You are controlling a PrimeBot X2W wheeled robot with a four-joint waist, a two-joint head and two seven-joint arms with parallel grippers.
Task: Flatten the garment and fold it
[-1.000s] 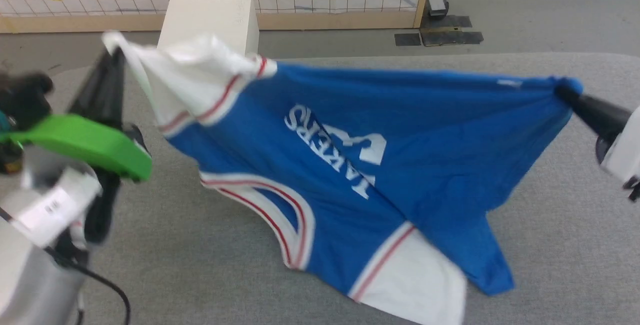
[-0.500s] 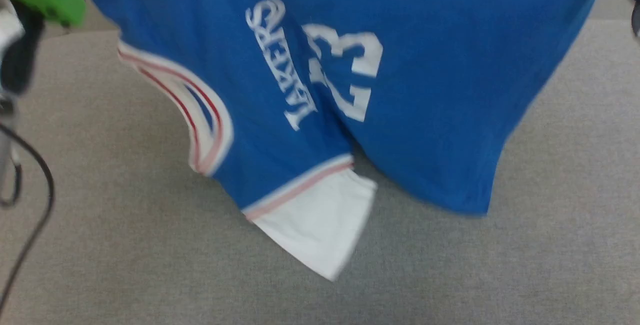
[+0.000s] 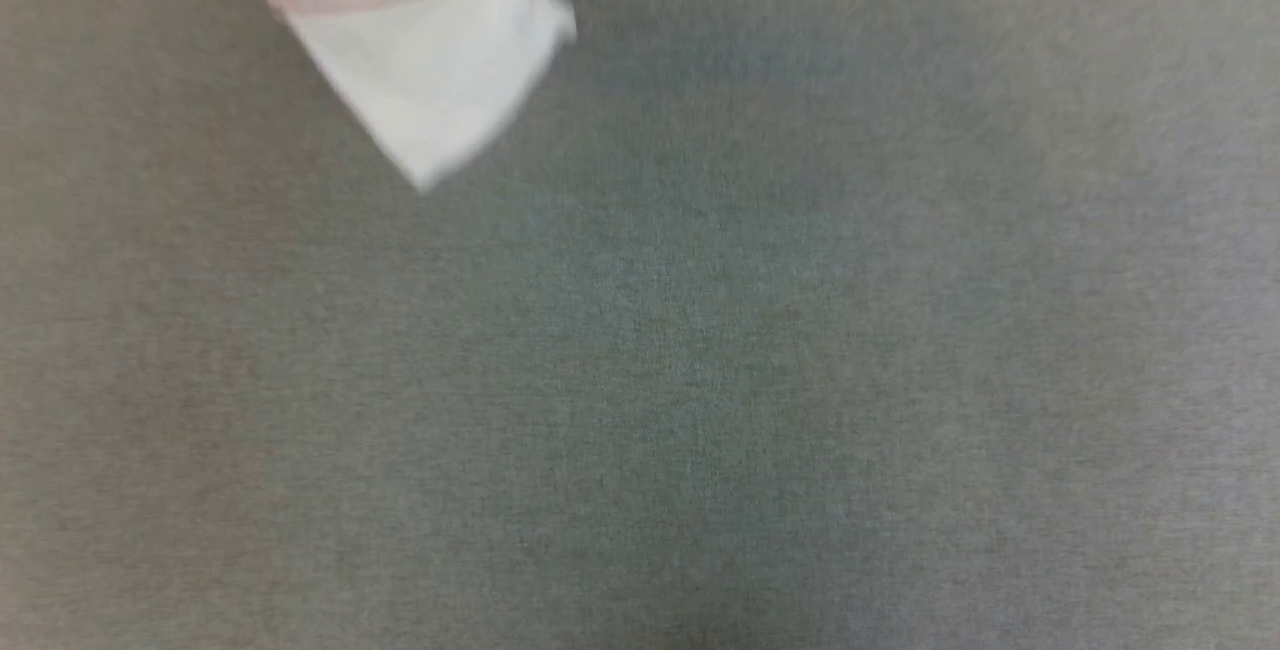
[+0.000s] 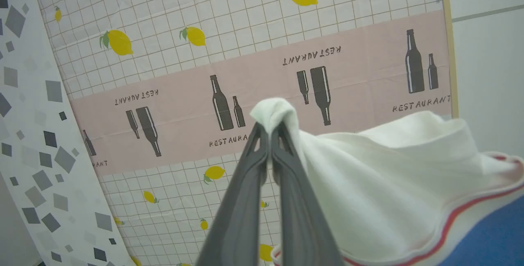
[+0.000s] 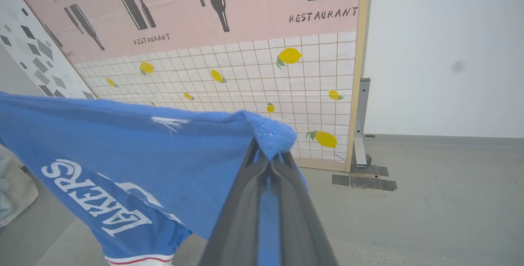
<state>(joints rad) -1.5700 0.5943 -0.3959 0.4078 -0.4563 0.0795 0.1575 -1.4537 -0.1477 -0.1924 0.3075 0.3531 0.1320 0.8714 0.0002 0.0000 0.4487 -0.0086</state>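
A grey fabric-covered table (image 3: pixel 700 380) is stretching across the head view, all of it blurred. A printed backdrop (image 4: pixel 245 20) is standing on the far side, showing yellow lemons on a grid and a pink band of bottles with the word RESTAURANT. The right wrist view is adding what the other views lack: a grey floor (image 5: pixel 430 184), a plain white wall (image 5: pixel 442 45) to the right of the backdrop, and dark patches (image 5: pixel 364 182) lying by the backdrop's post. The garment (image 5: pixel 143 147) is hanging in the air, stretched between the two arms. Its blue body with white lettering is showing in the right wrist view and a white sleeve with a red stripe in the left wrist view. In the head view a white sleeve tip is dangling at the far left over the table; whether it is touching the cloth cannot be told. The left gripper (image 4: pixel 268 129) is pinching a fold of the white sleeve, its two dark fingers pressed together with the cloth bunching over the tips. The right gripper (image 5: pixel 268 157) is clamping a blue corner of the garment in the same way, fingers closed on it.
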